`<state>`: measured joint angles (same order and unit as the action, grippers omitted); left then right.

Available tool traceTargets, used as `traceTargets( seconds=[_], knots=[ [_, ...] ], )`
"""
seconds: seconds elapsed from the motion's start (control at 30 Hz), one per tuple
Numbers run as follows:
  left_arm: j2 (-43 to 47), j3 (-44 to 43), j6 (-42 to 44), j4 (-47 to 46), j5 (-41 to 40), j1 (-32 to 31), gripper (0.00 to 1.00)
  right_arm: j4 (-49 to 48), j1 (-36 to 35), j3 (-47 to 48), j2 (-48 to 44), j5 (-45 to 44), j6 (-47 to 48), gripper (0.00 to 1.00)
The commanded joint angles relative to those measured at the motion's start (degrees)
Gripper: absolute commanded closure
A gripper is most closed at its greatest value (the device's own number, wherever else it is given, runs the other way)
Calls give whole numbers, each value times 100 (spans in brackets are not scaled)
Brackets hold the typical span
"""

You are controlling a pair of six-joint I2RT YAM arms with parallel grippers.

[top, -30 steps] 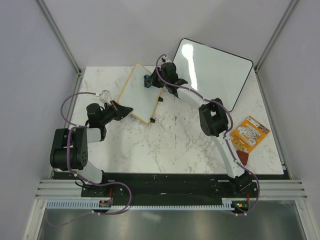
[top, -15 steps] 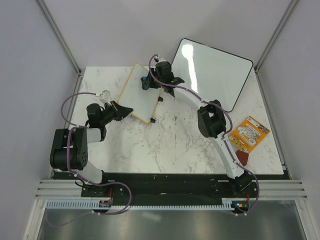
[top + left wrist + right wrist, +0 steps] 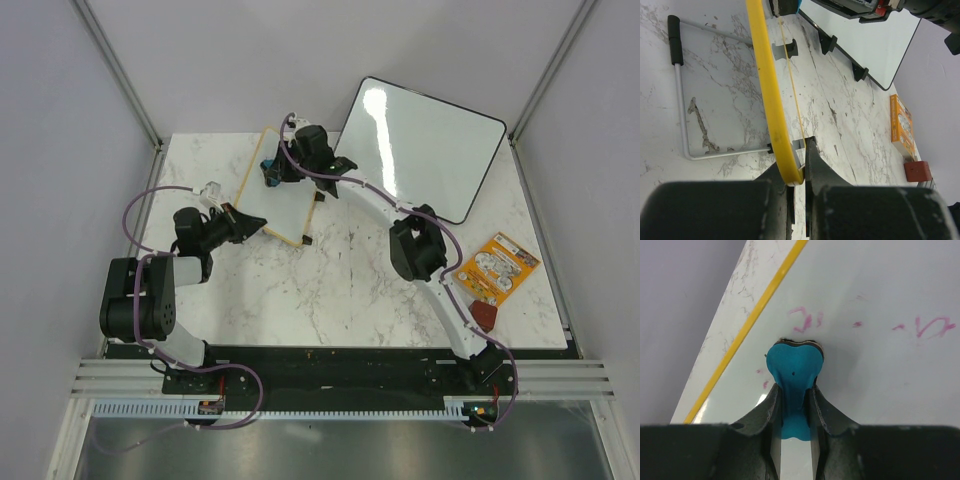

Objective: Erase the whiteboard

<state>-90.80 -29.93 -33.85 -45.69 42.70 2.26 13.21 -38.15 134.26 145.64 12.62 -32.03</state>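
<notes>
The whiteboard (image 3: 280,200) was clamped at its frame by the left end effector (image 3: 798,162), a blue eraser (image 3: 792,365) by the right end effector (image 3: 794,392).

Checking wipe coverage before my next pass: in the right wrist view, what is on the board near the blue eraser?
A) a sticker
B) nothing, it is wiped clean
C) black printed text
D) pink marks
D: pink marks show on the whiteboard just beyond the tip of the blue eraser clamped in the right gripper.
</notes>
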Motion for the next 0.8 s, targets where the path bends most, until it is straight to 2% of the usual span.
traceTargets(
  seconds=[0.0, 0.23, 0.63, 0.77],
  knots=[
    [-16, 67, 1108, 289, 503, -367, 98, 569, -1115, -242, 219, 1577, -84, 100],
    [-25, 49, 1108, 306, 494, -376, 98, 86, -1133, -461, -10, 1709, -285, 100],
    [-7, 67, 1126, 306, 485, -384, 98, -275, -554, -523, 315, 22, -936, 100],
    [-7, 67, 1126, 306, 485, -393, 98, -1133, -220, -979, 324, -216, -1428, 100]
  ],
)
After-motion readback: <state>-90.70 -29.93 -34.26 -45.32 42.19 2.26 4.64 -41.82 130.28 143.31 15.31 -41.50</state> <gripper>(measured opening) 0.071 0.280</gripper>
